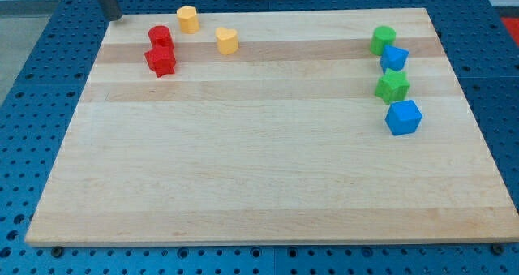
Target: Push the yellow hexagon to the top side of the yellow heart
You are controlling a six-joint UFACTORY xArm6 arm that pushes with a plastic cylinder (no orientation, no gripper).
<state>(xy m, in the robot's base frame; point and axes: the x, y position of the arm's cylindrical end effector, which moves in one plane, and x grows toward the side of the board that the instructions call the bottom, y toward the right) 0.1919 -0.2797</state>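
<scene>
Nearest the view's bottom edge lay a strip of the blue, holed table. On the view's right stood a column of four: a green block (383,40), a blue block (394,58), a green star-like block (392,86) and a blue block lowest (403,118). At the top left, two red blocks (160,37) (160,61) touched. We saw the yellow hexagon (187,19) up and left of the yellow heart (227,40), near but apart. Our tip (114,17) sat off the counter's top-left corner, well left of the hexagon. We carried no claw, so no claw state could be told.

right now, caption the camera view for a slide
My tip waits left of the yellow hexagon; yellow heart lies lower right.
</scene>
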